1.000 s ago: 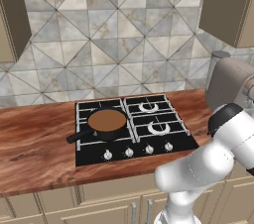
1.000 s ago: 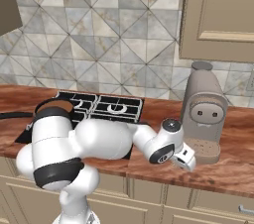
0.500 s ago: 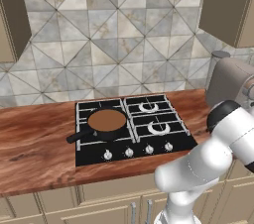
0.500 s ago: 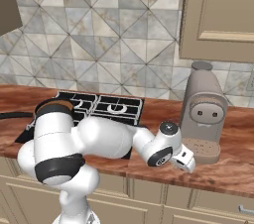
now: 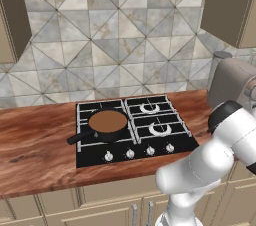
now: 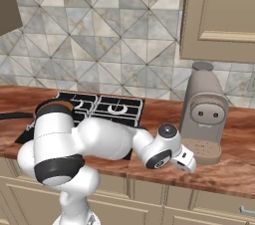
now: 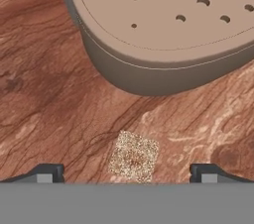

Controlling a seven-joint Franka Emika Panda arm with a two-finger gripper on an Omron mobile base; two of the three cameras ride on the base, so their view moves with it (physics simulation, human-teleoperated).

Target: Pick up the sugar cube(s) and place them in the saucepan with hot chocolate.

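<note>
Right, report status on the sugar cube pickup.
Gripper open, low over the counter, straddling the sugar cube. Cube sits beside the coffee machine base. Saucepan waiting on the stove. Nothing blocking.

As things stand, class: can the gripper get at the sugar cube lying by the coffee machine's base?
Probably yes. In the hand view the sugar cube lies bare on the counter between the open gripper fingertips, apart from the coffee machine base.

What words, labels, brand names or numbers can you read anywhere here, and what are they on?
None can be read.
Coffee machine: no brand or label, only two dark round marks on its front.
Stove knobs: no legible marks or numbers.
Saucepan, sugar cube, counter: no text.
</note>
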